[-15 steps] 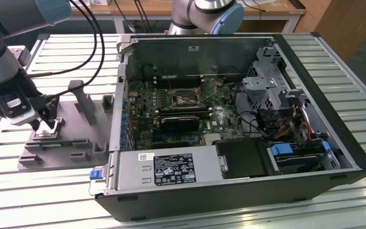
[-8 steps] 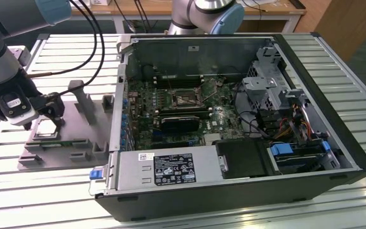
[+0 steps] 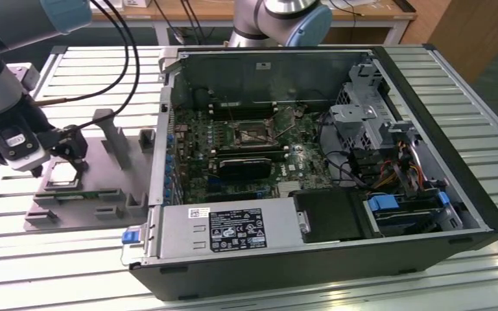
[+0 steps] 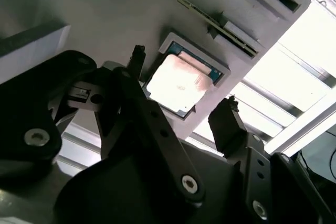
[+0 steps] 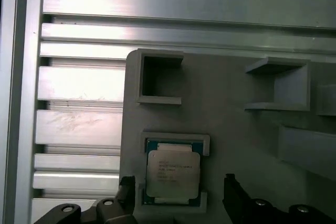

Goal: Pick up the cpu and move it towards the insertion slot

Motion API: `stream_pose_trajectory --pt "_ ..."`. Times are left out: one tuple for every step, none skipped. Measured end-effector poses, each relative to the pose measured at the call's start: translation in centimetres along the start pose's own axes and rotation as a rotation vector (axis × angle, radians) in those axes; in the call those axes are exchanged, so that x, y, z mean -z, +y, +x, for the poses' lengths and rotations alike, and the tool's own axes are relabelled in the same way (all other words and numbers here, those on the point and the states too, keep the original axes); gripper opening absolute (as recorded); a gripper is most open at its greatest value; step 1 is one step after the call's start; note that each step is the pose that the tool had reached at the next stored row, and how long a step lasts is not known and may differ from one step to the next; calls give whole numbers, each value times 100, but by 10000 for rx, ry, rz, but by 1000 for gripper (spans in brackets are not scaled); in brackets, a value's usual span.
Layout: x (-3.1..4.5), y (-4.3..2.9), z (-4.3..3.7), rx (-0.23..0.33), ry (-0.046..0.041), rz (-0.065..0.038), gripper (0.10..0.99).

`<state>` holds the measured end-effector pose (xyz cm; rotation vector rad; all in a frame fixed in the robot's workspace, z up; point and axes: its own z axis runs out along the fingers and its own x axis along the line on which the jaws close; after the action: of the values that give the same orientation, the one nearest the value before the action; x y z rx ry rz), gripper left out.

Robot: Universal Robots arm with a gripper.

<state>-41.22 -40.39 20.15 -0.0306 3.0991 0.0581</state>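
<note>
Right now the gripper (image 3: pixel 59 168) hangs low over a grey holder block (image 3: pixel 111 159), which lies on the slatted metal table (image 3: pixel 102 71) at the exterior view's left, just beside the open computer case (image 3: pixel 478 207). Its jaws are spread wide and hold nothing. In both wrist views, the two dark fingers (image 5: pixel 126 190) stand one on each side of the cpu (image 5: pixel 171 174), clear of its edges. The cpu lies flat in a shallow square nest of the holder block, silvery top up, with a thin dark rim around it. The insertion slot (image 3: pixel 253 134) sits well apart from it, inside the case on the green board, with its metal frame around a dark square.
</note>
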Motion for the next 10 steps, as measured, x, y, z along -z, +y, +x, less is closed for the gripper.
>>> stream_pose_trajectory --pt "-8 0 16 1 -65 2 765" --pt "-19 0 26 2 -114 2 765" --pt "-35 -1 28 0 -142 2 765" --pt "-52 -2 28 -12 -153 2 765" --pt "-69 -3 29 -85 -155 8 765" --pt "-85 -3 31 -215 -160 14 765" --pt "-98 -3 31 -338 -164 20 765" --pt "-109 -4 31 -442 -168 25 765" --pt "-118 -2 32 -518 -170 29 765" --pt "-127 5 33 -561 -171 32 765"
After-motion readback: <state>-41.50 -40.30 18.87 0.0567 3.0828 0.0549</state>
